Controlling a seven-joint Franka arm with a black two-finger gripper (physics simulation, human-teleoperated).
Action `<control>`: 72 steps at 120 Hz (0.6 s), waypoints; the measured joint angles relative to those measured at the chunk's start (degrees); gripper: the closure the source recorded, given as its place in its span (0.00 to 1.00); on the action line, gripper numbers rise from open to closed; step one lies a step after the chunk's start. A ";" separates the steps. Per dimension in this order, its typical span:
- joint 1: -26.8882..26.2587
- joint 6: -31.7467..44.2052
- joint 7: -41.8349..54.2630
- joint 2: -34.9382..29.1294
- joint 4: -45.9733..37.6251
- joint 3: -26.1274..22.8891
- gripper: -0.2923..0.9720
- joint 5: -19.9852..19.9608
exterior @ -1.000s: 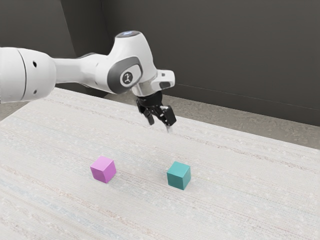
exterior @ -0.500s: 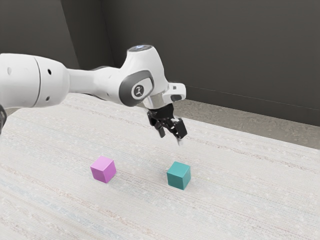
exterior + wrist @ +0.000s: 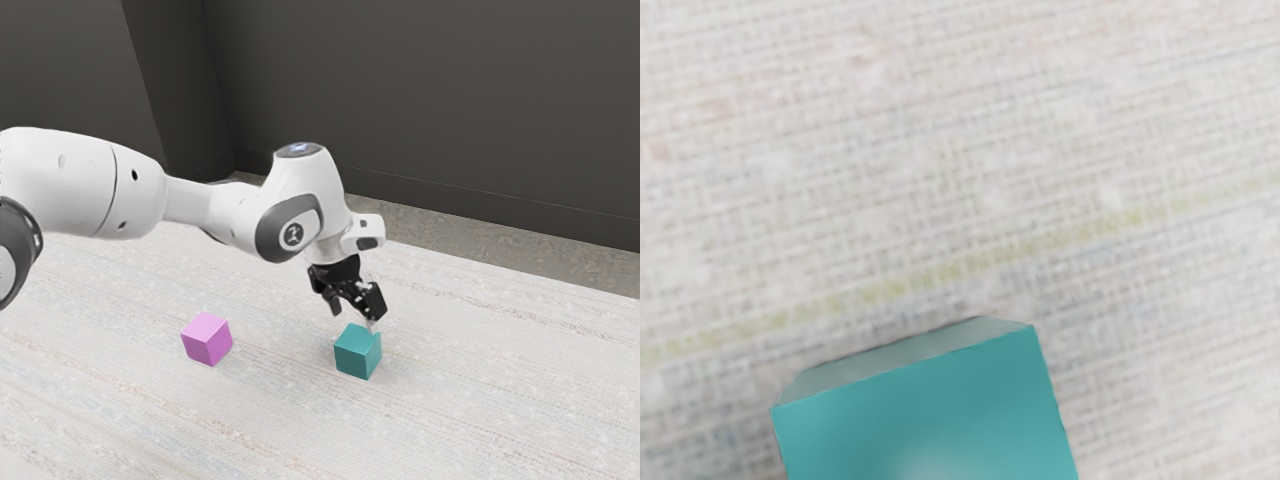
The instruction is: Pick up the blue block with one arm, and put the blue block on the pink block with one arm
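Note:
The blue block [image 3: 358,351], teal in shade, rests on the pale woven tabletop [image 3: 480,380] toward the exterior view's right. The pink block [image 3: 206,338] sits on the same surface, well apart from it toward the exterior view's left. My black gripper [image 3: 364,310] hangs just above the blue block's top, fingers pointing down and open, with nothing between them. In the wrist view the blue block [image 3: 930,410] lies directly under my hand, its top face and one side showing.
A dark wall [image 3: 450,90] rises behind the table's far edge. My white arm [image 3: 150,200] stretches in from the exterior view's left, above the table and behind the pink block.
My hand has come down and toward the exterior view's right, from high above the table to just over the blue block. Both blocks stay where they were.

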 joint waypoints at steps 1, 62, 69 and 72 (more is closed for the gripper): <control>-0.03 0.10 -0.04 0.03 -0.04 -0.01 0.23 0.02; -0.50 2.40 -2.33 1.03 -1.48 0.09 0.23 0.31; -0.49 2.49 -2.51 0.62 -2.33 0.04 0.23 0.30; -0.49 2.55 -2.59 0.46 -2.62 0.03 0.23 0.29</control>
